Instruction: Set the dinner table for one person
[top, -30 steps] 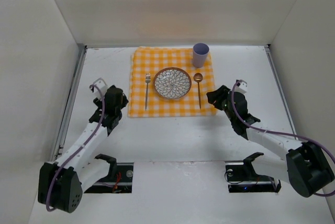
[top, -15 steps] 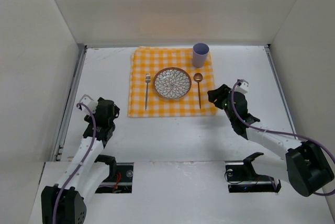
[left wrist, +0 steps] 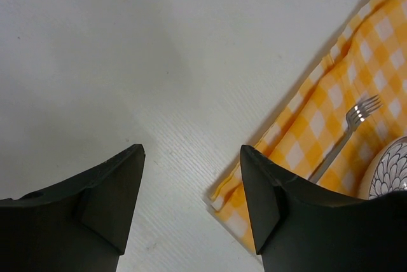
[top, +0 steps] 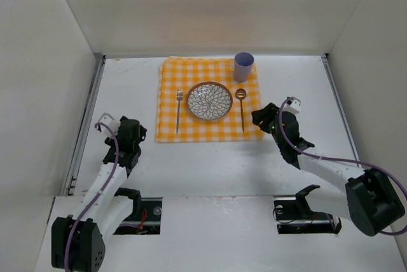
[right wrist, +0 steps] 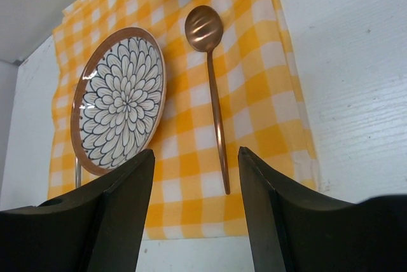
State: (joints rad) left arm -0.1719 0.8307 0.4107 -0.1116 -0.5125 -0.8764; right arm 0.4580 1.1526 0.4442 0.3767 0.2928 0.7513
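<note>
The white dinner table (top: 210,164) carries a yellow-and-white checked cloth (top: 168,127). On the cloth lie a flower-patterned plate (top: 209,101), a silver fork (top: 179,110) to its left, a copper spoon (top: 241,110) to its right and a lilac cup (top: 243,66) behind the spoon. My left gripper (top: 135,132) is open and empty, just left of the cloth's near-left corner (left wrist: 229,199). My right gripper (top: 257,118) is open and empty, over the cloth's near-right corner. In the right wrist view it (right wrist: 196,151) frames the spoon's handle end (right wrist: 214,100) beside the plate (right wrist: 119,100).
Thin metal rails run along the table's left edge (top: 88,119) and right edge (top: 337,107). White walls close in the back and both sides. The arm bases (top: 137,205) sit at the near edge.
My left arm has drawn back from the cloth toward the near left and now holds low by the cloth's corner. My right arm has barely moved.
</note>
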